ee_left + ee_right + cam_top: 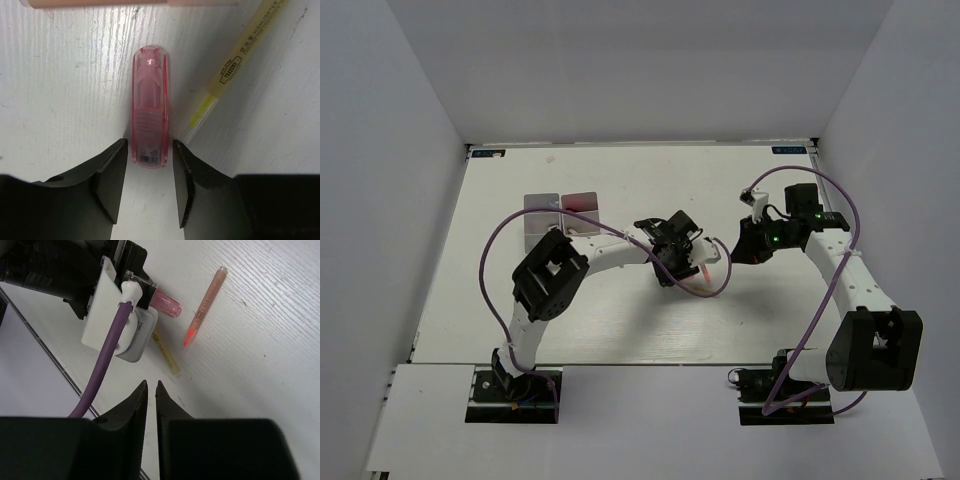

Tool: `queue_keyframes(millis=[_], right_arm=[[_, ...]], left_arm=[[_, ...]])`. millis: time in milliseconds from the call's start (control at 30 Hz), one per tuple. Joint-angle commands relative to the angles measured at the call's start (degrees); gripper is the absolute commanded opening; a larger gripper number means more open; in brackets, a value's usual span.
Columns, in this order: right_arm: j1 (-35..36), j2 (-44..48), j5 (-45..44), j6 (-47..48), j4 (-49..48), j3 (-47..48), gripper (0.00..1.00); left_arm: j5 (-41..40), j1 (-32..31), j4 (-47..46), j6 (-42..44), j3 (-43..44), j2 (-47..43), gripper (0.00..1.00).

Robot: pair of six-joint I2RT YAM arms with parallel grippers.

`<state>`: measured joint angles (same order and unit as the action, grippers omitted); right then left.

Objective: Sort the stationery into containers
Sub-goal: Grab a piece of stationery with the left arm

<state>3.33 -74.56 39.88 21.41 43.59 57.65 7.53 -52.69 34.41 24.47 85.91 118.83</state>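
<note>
Here left gripper (149, 185) released, straddling pink piece (149, 110) end, yellow highlighter (240, 60) close alongside; right gripper (151, 390) clenched, empty

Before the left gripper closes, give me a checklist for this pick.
1. Pink item centred in the left gripper: ok.
2. Left gripper open wider than the pink item: ok, narrowly.
3. Yellow highlighter clear of the closing path: not ok, its tip lies close beside one finger.
4. Right gripper out of the way: ok, shut, empty and apart.
5. Room in the containers: cannot tell.
</note>
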Motion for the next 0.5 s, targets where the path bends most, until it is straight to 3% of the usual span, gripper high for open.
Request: queue_keyframes(millis=[0, 367, 467], right_arm=[[-0.3, 1.3, 1.1, 0.3, 0.5, 2.8, 0.15], [-0.4, 1.4, 1.4, 0.3, 0.6, 2.7, 0.15], [-0.5, 1.4, 1.5, 0.2, 0.8, 2.7, 0.15]], left_arm=[[2.2, 0.1, -0.7, -0.6, 1.5, 1.1, 0.52], [0.2, 0.2, -0.2, -0.8, 0.3, 3.1, 0.31], [-1.0, 0.3, -0.1, -0.8, -0.7, 2.7, 0.19]])
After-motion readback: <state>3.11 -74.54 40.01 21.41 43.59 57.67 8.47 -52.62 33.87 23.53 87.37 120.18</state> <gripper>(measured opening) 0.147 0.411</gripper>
